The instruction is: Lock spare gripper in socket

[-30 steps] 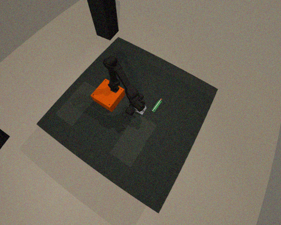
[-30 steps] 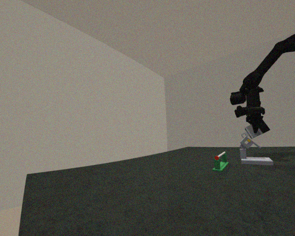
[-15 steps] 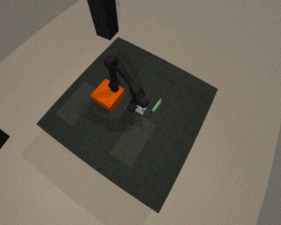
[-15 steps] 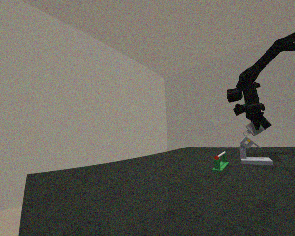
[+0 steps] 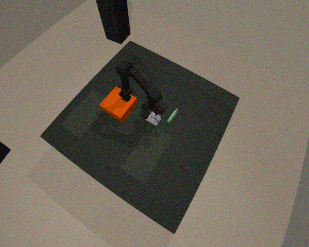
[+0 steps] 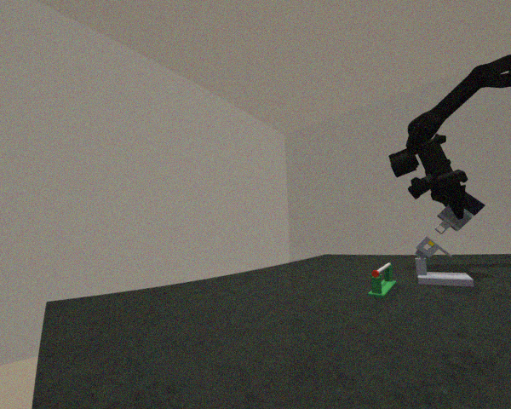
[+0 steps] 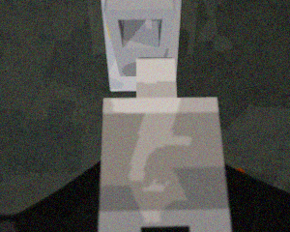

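Above the grey angular mount with its flat base plate, the black parallel-jaw gripper carries the pale grey block-shaped spare gripper with a narrow square spigot. Its jaws are pinching the body of this spare gripper, and the spigot points down towards the tilted square socket, but it is apart from it. The white round lock pin with a red end lies on the small green stand with two posts, beside the mount, so the pulling out seems to be done.

For docking well, I think the arm should first bring the spigot onto the axis of the socket. In the wrist view the spigot appears a little to the right of the opening's middle, so a small side correction may be needed. Then it should turn the spigot's flat sides parallel with the opening, and push slowly along the slope, not straight down. If it pushes crooked, the spigot could catch on the rim and the held body could slip.

Counted, there are one mount, one socket, one spare gripper, one spigot, one lock pin, one green stand and one arm.
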